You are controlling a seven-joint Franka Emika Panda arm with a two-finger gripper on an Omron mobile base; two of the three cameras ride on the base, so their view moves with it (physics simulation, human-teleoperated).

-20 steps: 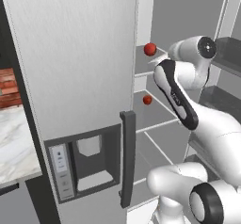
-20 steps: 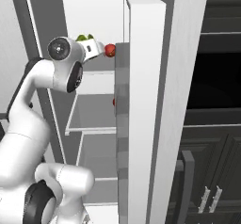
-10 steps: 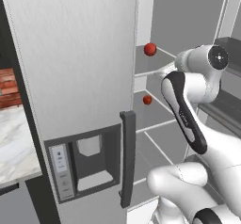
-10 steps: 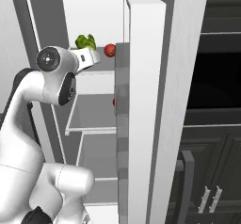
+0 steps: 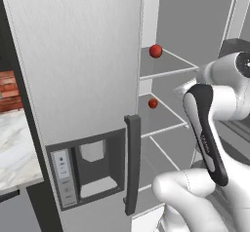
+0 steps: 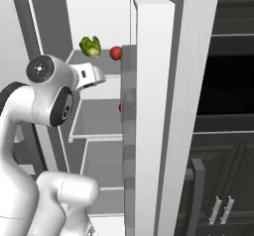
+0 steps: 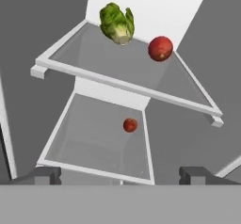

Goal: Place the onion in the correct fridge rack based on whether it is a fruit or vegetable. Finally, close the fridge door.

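The onion point(image 7: 160, 48) is a deep-red ball lying on the fridge rack point(image 7: 108, 65), the upper grey shelf, beside a green leafy vegetable point(image 7: 116, 23). It also lies on that shelf point(image 5: 172, 63) as the onion point(image 5: 156, 50), and near the door edge as the onion point(image 6: 115, 53). My gripper point(image 7: 120, 176) is open and holds nothing, back from the shelves and well apart from the onion. The hand point(image 6: 92, 76) points into the compartment. The fridge door point(image 6: 193, 56) stands open, with its dark handle point(image 6: 195, 195) low on it.
A smaller orange-red ball point(image 7: 130, 124) rests on the lower shelf point(image 7: 94, 143), also seen as the ball point(image 5: 153, 103). The left door with the dispenser point(image 5: 73, 80) is shut. A marble counter point(image 5: 12, 148) lies to the left. Dark cabinets point(image 6: 228, 170) stand to the right.
The arm has drawn back out of the fridge, its elbow swinging toward the base. The onion stays put on the upper shelf.
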